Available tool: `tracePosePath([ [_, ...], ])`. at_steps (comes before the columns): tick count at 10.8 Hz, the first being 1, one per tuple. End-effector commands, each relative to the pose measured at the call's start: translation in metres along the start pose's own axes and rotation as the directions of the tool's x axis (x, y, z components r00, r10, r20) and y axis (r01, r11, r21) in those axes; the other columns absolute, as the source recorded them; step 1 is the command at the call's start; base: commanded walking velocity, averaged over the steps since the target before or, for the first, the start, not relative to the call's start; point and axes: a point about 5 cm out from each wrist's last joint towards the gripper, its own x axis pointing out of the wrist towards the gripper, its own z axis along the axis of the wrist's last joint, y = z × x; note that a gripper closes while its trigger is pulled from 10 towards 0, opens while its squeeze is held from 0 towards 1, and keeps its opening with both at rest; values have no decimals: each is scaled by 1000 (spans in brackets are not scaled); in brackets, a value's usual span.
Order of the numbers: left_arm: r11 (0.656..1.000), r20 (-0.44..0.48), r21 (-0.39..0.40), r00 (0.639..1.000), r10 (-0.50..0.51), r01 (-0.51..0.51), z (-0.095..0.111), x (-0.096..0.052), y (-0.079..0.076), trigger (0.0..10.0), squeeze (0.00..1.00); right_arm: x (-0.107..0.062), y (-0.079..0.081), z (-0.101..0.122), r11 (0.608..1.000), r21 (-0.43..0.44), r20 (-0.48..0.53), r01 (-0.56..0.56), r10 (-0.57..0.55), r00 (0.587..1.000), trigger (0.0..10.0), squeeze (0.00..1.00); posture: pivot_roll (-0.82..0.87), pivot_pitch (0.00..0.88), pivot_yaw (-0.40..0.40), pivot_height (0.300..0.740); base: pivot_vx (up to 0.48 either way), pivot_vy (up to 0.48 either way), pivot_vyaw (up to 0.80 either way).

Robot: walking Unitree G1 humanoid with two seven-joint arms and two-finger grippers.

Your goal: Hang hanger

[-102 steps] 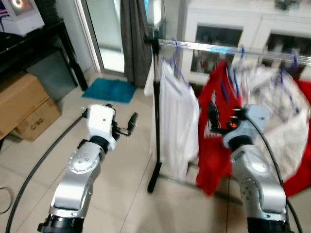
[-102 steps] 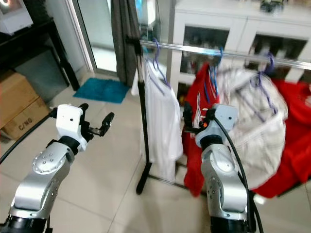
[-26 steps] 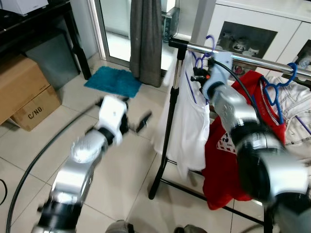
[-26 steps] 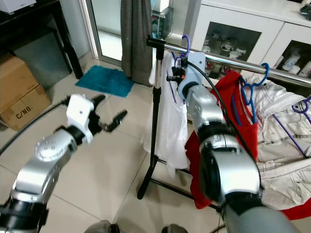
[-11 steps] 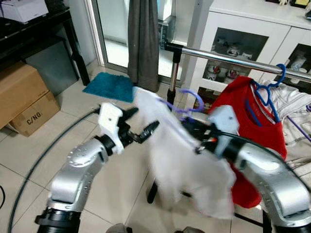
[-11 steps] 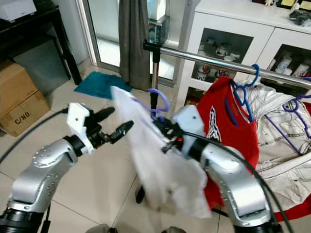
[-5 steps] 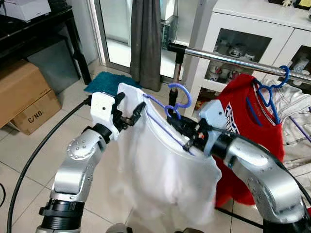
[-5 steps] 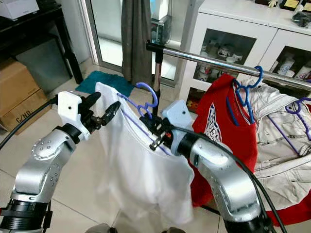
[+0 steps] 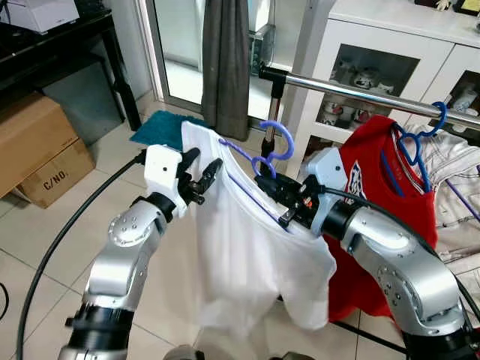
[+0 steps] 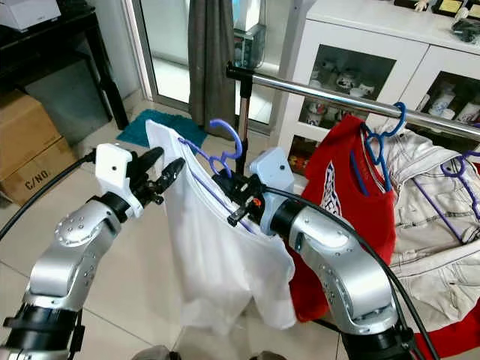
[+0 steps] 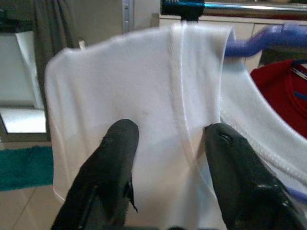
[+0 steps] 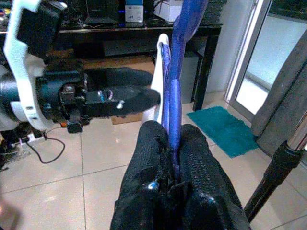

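Both head views look forward and down at the silver clothes rail (image 9: 352,90), while each wrist camera sights closely along its own black fingers (image 11: 115,158), all four sharing the white shirt (image 10: 217,255) on its purple plastic hanger (image 12: 175,72).

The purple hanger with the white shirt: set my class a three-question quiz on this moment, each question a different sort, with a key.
1. True or false: the right gripper is shut on the purple hanger.
2. Multiple choice: the hanger's hook is A) over the rail, B) off the rail, in front of it, C) on the floor.
3. Fill in: the left gripper is open at the ______ shirt's shoulder.

Key: 1 true; 2 B; 3 white.
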Motion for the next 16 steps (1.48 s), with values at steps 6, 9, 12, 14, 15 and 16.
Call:
tracePosePath([
  [6,998,-5,17,998,-61,61,1,6,-2,0,0,-3,0,12,1000,3,51,-22,22,998,0,0,-44,0,-16,740,0,0,0],
  [9,998,4,8,998,-59,59,3,4,-3,0,0,-5,0,10,1000,20,48,-15,14,999,0,0,-52,0,-14,740,0,0,0],
  [12,995,74,-63,994,76,-71,15,7,9,0,0,-6,-8,6,999,23,45,38,-39,998,0,0,-50,0,-9,740,0,0,0],
  [14,993,67,-53,992,108,-105,18,8,17,0,0,-2,-7,3,999,26,37,41,-42,998,0,0,-52,0,-17,740,0,0,0],
  [15,993,63,-64,993,100,-96,18,8,22,0,0,0,-5,3,999,28,39,35,-36,999,0,0,-48,0,-15,740,0,0,0],
  [16,993,65,-85,994,92,-86,22,9,29,0,0,2,-6,4,999,24,44,31,-32,999,0,0,-45,0,-28,740,0,0,0],
])
